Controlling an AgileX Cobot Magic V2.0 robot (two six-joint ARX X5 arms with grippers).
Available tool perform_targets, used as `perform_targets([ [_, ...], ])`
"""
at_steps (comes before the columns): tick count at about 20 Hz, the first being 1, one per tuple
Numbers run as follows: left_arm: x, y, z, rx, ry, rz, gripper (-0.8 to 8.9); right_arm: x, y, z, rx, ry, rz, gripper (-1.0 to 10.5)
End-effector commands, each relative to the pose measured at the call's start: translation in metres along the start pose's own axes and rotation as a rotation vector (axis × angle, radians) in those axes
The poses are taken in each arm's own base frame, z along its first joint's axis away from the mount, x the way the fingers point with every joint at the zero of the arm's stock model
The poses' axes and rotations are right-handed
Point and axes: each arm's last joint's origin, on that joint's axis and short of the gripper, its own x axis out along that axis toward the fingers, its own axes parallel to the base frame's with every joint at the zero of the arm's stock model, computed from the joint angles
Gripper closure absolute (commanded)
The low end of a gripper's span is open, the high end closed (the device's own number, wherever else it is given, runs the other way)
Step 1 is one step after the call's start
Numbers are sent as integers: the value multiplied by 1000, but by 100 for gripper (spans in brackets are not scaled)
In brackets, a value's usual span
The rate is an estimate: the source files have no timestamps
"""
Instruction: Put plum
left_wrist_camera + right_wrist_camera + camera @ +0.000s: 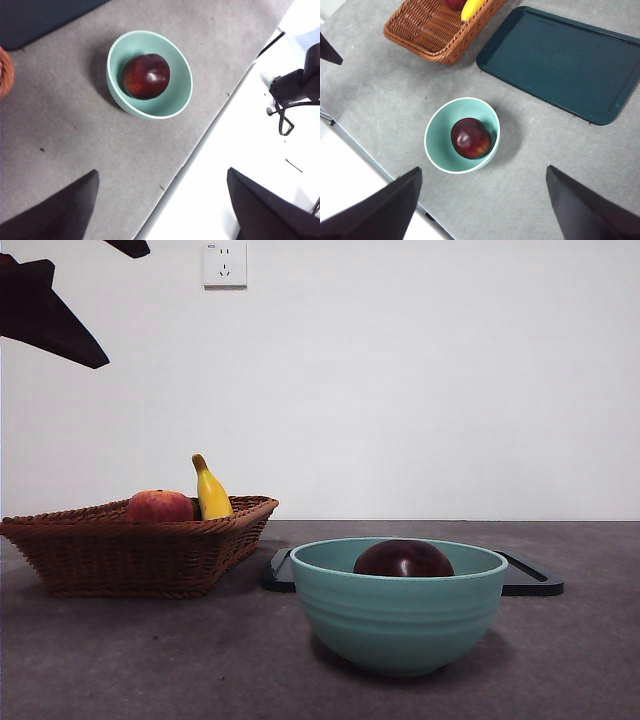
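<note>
The plum (403, 559) is dark maroon and glossy and lies inside a teal bowl (398, 615) near the table's front, in the middle. It also shows in the left wrist view (146, 76) and the right wrist view (470, 138). My left gripper (162, 172) is open and empty, high above the table's front edge, well apart from the bowl (150, 112). My right gripper (483, 169) is open and empty, high up to the right of the bowl (437, 145). In the front view only black arm tips (50, 315) show at the top left corner.
A wicker basket (140, 550) at the left holds a red-orange apple (159, 506) and a yellow banana (210, 492). A dark flat tray (530, 580) lies behind the bowl, seen nearly whole in the right wrist view (560, 60), next to the basket (440, 30).
</note>
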Motion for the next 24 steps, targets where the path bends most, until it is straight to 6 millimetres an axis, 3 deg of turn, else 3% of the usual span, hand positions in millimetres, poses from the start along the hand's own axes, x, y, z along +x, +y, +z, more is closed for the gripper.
perform_targets([
  [1, 0, -1, 3, 21, -12, -9, 408, -3, 2, 5, -1, -16, 2, 550],
  [7, 0, -1, 4, 25, -18, -8, 408, 19, -7, 5, 99, 80, 21, 550],
  [17, 0, -1, 4, 26, -19, -8, 408, 128, -19, 1, 119, 279, 14, 581],
  [24, 0, -1, 4, 31, -21, -7, 408, 180, -17, -4, 70, 329, -53, 626],
])
